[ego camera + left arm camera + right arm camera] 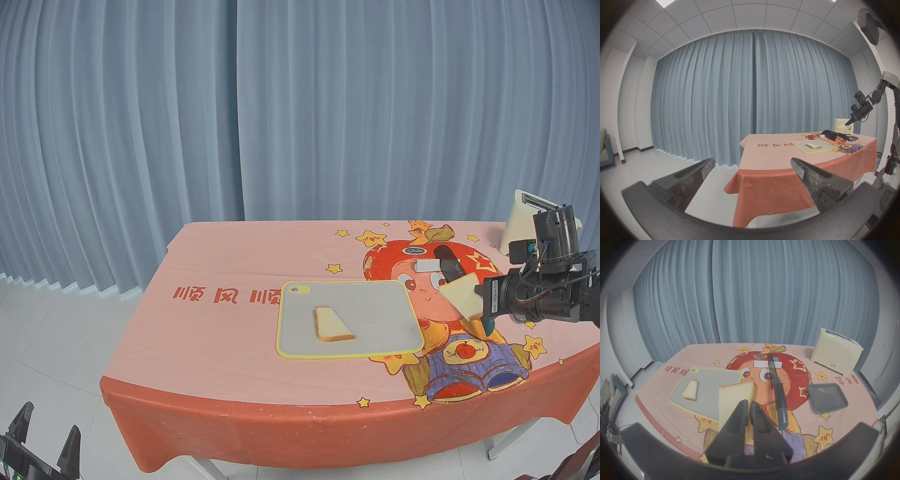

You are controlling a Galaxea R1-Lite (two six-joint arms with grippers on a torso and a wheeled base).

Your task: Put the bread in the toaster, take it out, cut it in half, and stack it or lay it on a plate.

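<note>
The cutting appears to be done, and the step in hand is judged to be moving the halves to the plate. The right claw (pixel 748 404) is clenched on one half slice of bread (pixel 734 399), which is gripped by its lower edge and held upright, raised clear of the table (pixel 237 350). The other half slice (pixel 333 324) lies flat on the cutting board (pixel 375 312), well off to this claw's left and untouched. The knife (pixel 778 393) lies on the cloth just beside and beyond the claw, with its blade pointing away from it. The dark square plate (pixel 827 397) sits on the far side of the knife from the claw, and the toaster (pixel 836 352) stands farther off past the plate. The left claw (pixel 752 162) is released, with its fingers spread wide and nothing between them, and it is held low and well apart from the table, off the table's left end. For the next move, the gripped half would need to be carried over the knife without brushing it, lowered until it is over the plate, tipped flat and then let go. After that, the half on the board would have to be fetched and laid on or beside the first. Since the bread is soft and gripped only at its edge, sagging or slipping during the carry is judged the main risk.
</note>
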